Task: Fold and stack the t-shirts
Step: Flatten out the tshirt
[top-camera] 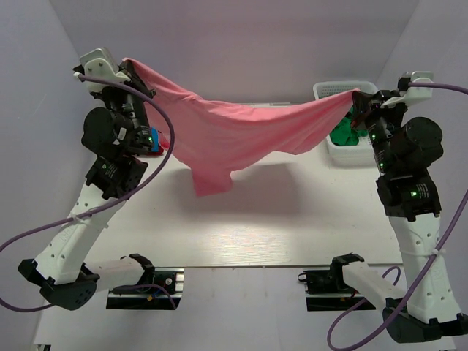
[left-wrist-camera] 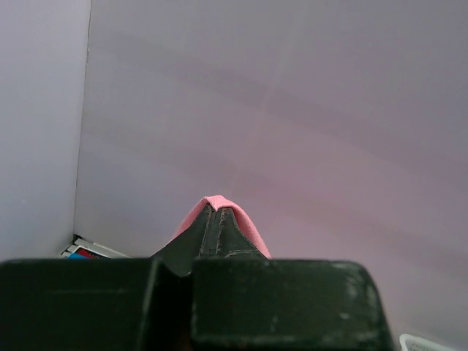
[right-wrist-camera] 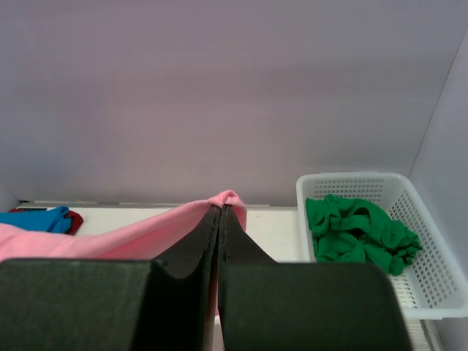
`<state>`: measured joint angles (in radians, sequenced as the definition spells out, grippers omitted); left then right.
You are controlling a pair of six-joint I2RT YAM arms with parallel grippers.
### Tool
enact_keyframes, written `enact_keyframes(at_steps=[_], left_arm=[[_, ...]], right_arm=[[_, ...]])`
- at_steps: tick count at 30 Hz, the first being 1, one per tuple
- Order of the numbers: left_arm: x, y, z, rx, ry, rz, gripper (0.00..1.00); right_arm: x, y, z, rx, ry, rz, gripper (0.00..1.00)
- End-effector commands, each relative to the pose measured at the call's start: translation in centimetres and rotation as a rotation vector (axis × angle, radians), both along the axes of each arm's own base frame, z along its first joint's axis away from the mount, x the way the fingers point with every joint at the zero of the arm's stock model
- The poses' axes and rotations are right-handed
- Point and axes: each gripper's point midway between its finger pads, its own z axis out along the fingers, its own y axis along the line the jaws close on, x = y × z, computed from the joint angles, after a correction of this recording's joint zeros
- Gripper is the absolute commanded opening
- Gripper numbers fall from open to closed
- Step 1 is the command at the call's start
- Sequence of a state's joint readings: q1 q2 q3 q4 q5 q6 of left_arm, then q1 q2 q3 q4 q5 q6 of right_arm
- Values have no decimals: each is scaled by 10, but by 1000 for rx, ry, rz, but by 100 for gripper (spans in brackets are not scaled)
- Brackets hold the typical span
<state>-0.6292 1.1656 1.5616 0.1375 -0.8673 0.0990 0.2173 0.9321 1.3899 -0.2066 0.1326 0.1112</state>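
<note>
While left hand and right hand clamp its edges, soft salmon pink t-shirt sags, wrinkled.

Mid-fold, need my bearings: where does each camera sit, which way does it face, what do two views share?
Top external: above and behind the arm bases, looking down over the table; both arms show, left gripper and right gripper holding the pink t-shirt aloft.
Left wrist: on the left arm, facing the back wall; its shut fingers pinch pink cloth.
Right wrist: on the right arm, facing the basket of green t-shirts; its shut fingers show.
Shared: top and right wrist both show the basket.
</note>
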Motion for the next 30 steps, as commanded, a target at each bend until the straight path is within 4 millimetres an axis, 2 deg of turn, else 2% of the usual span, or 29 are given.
enact_keyframes(at_steps=[1,3,7,11,13,17,20,22,23,27,28,29,30], left_arm=[[-14,7,19,18,-52,-23,0],[-17,7,12,21,-36,-41,0],[-36,5,17,2,-51,-122,0],[-62,13,38,5,-96,-182,0],[-71,4,48,10,-126,-261,0],[-95,5,72,13,-194,-345,0],[-124,3,89,32,-263,-449,0],[-138,-1,94,49,-297,-510,0],[-152,3,99,42,-329,-536,0],[-181,-16,98,100,-358,-709,0],[-183,-20,99,101,-362,-732,0],[-186,-22,98,102,-359,-753,0],[-192,-20,100,105,-372,-762,0]], right_arm=[[-18,-8,37,0,-113,-24,0],[-26,-10,36,0,-114,-21,0],[-37,-9,24,11,-87,-4,0],[-63,-12,37,34,-142,9,0],[-76,-14,46,50,-183,18,0],[-101,-21,65,66,-238,6,0],[-118,-25,75,67,-267,7,0],[-127,-23,77,62,-279,29,0],[-136,-23,80,65,-294,39,0],[-158,-21,78,89,-320,77,0],[-159,-21,76,92,-316,79,0],[-171,-24,79,102,-342,79,0],[-171,-24,77,104,-337,82,0]])
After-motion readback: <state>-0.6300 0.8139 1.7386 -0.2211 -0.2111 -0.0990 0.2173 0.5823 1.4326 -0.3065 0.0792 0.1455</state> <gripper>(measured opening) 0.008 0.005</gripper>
